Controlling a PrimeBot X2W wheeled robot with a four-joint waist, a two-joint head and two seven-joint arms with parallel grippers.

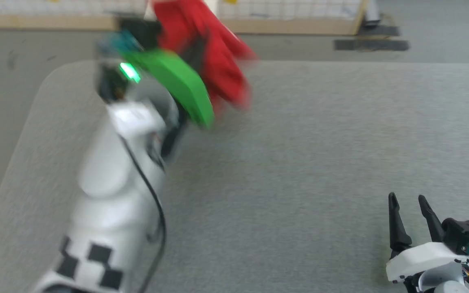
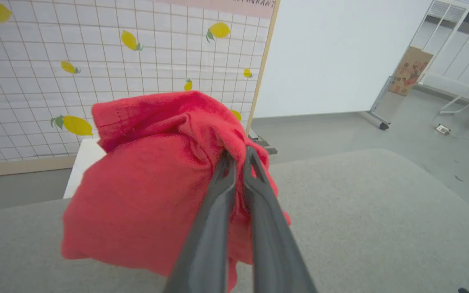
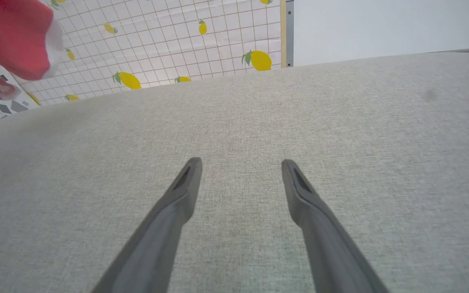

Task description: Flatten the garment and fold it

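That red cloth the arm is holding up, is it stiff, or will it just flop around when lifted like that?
Probably floppy: the garment hangs bunched and creased from the left gripper, shut on one fold. Likely light, since that thin pinch carries the whole bundle over the table. It may swing; the head view shows it blurred.
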